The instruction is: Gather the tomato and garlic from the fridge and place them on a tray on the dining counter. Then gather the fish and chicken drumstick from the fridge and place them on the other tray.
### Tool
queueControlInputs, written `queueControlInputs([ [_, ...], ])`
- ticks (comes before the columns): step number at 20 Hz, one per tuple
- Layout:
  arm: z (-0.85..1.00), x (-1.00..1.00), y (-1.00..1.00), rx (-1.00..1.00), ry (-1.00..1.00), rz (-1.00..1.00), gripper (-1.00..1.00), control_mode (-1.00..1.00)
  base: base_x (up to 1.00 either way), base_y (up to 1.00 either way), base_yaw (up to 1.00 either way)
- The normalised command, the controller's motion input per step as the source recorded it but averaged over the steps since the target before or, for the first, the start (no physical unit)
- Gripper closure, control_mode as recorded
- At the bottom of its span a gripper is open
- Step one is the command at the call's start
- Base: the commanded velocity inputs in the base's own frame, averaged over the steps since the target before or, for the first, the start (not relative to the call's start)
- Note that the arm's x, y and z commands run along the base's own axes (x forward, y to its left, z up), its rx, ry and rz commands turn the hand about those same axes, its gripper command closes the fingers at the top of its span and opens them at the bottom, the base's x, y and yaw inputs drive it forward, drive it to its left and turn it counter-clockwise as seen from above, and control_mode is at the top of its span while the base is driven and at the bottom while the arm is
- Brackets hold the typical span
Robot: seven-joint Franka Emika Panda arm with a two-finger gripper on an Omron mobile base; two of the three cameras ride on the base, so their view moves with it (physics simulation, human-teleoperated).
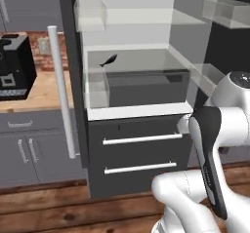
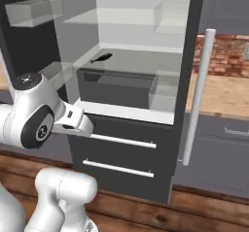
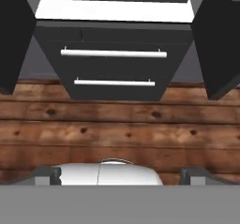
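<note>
The fridge (image 1: pixel 132 81) stands wide open in front of the robot, both doors swung out, and there on the middle shelf (image 1: pixel 141 64) lies the fish (image 1: pixel 108 60), a small dark shape near the back left corner as seen from the left base camera. From the right base view the same fish (image 2: pixel 101 57) sits at the rear of that shelf (image 2: pixel 141 61), alone on the pale surface. Below the shelf is a dark bin (image 1: pixel 146 87), and under the white ledge are two dark drawers (image 1: pixel 139 154) with pale bar handles.

The arm (image 1: pixel 210 144) is folded low in front of the fridge, well below the fish and well apart from it. The hand (image 3: pixel 120 175) looks down toward the wooden floor (image 3: pixel 120 124), with the two drawers (image 3: pixel 115 68) at the top of its view. Its fingertips (image 3: pixel 47 175) sit far out at either side of the picture, so the hand is spread as wide as it goes, and nothing is between them. It holds nothing.

To the left of the fridge, a black coffee machine (image 1: pixel 14 66) rests on the wooden table (image 1: pixel 39 93) against a brick wall. Clear bins (image 2: pixel 34 10) hang on the door insides. I cannot make out a tomato, garlic or drumstick on the shelves from here.
</note>
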Motion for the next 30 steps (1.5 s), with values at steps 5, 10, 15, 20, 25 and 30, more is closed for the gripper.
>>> queueControlInputs([
  [5, 0.0, 0.0, 0.0, 0.0, 0.0, 0.0, -1.0, 1.0, 0.87, 0.0, 0.0],
  [10, 0.0, 0.0, 0.0, 0.0, 0.0, 0.0, -1.0, 1.0, 0.92, 0.02, -0.01],
  [15, 0.0, 0.0, 0.0, 0.0, 0.0, 0.0, -1.0, 1.0, 0.63, 0.15, -0.15],
  [20, 0.0, 0.0, 0.0, 0.0, 0.0, 0.0, -1.0, 1.0, 0.39, 0.11, -0.15],
  [25, 0.0, 0.0, 0.0, 0.0, 0.0, 0.0, -1.0, 1.0, 0.33, 0.06, -0.06],
  [30, 0.0, 0.0, 0.0, 0.0, 0.0, 0.0, -1.0, 1.0, 0.14, 0.31, 0.0],
])
